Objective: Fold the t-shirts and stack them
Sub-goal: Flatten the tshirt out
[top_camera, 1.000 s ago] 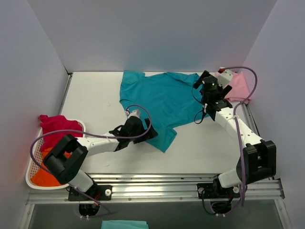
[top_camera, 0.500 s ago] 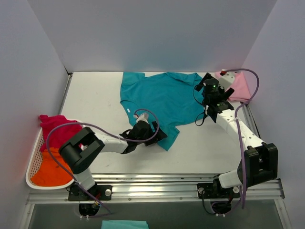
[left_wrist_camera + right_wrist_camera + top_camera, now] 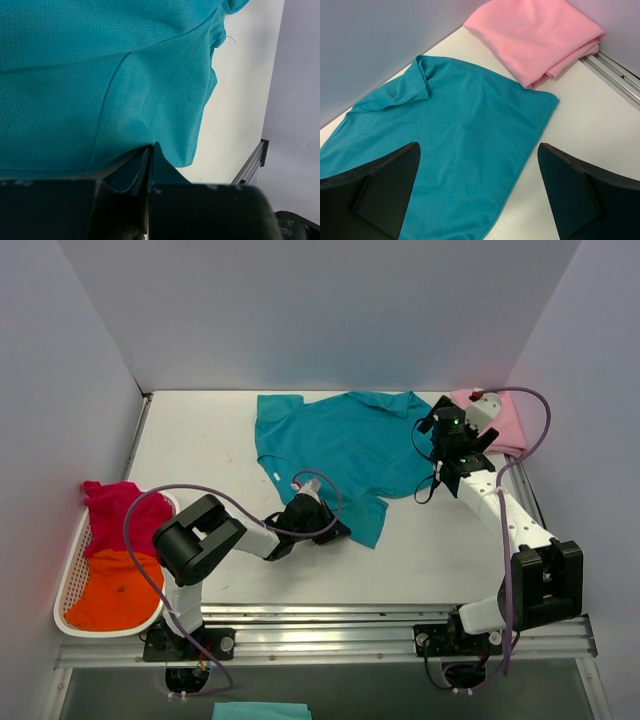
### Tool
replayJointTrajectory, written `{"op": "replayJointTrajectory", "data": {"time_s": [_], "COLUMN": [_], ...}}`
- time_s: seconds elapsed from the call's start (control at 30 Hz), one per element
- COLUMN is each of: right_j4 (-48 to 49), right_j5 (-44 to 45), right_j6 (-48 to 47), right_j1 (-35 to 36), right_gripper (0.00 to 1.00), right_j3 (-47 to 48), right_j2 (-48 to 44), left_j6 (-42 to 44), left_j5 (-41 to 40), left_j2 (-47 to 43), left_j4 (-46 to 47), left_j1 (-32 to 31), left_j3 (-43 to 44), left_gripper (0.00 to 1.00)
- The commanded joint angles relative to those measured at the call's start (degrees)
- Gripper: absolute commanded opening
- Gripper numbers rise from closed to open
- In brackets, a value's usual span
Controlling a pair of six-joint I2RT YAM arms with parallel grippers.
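Observation:
A teal t-shirt (image 3: 345, 445) lies spread flat across the back middle of the table. My left gripper (image 3: 322, 527) is low at its near hem, and in the left wrist view the left gripper (image 3: 151, 148) is shut on that teal edge (image 3: 150, 85). My right gripper (image 3: 455, 436) hovers open over the shirt's right side; its fingers (image 3: 385, 185) straddle the teal cloth (image 3: 455, 140) without touching it. A folded pale pink t-shirt (image 3: 503, 420) (image 3: 540, 35) lies at the back right corner. The magenta-red t-shirt (image 3: 115, 508) and the orange one (image 3: 110, 592) lie in the basket.
The white plastic basket (image 3: 70, 568) sits at the table's left edge, partly over it. Grey walls close in the back and both sides. A metal rail (image 3: 400, 625) runs along the near edge. A teal scrap (image 3: 245, 710) shows below the rail.
My left gripper slid right along the shirt's near hem and shut on it. The near corner of the shirt shifted right with it. The right gripper drifted slightly right, still open.

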Motion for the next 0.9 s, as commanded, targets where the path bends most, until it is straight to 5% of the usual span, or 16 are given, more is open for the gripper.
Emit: {"op": "replayJointTrajectory", "data": {"time_s": [0.0,0.17,0.33,0.5,0.67,0.7,0.73,0.87], "right_j4": [1.9,1.9,2.6,4.3,6.2,6.5,6.9,6.2], "right_j5": [0.6,-0.1,-2.8,-5.8,-5.6,-5.9,-6.5,-8.9], "right_j6": [0.0,-0.1,0.4,1.9,2.8,2.9,2.8,3.1], "right_j1": [-0.5,-0.5,-0.1,1.4,7.3,8.3,9.4,12.4], "right_gripper": [1.0,1.0,1.0,1.0,0.99,0.98,0.95,0.91], "right_j3": [-0.5,-0.9,-1.7,-1.5,1.7,2.5,4.6,12.0], "right_j2": [-1.7,-2.7,-5.2,-4.6,2.6,4.0,7.5,17.2], "left_j6": [2.2,4.3,4.5,4.2,6.5,7.1,7.6,8.6], "left_j5": [-0.4,-3.2,-12.1,-22.1,-28.7,-28.6,-28.3,-27.1], "left_j2": [2.4,-6.1,-32.0,-62.2,-77.2,-78.4,-78.4,-74.8], "left_j4": [-4.3,-7.8,-21.3,-48.1,-63.1,-63.3,-63.3,-63.3], "left_j1": [1.1,3.2,4.2,4.6,6.9,7.5,7.9,10.2], "left_j3": [-0.4,-7.1,-17.6,-21.0,-20.3,-20.3,-20.5,-20.3], "left_gripper": [0.02,0.02,0.02,0.02,0.07,0.14,0.35,0.92]}}
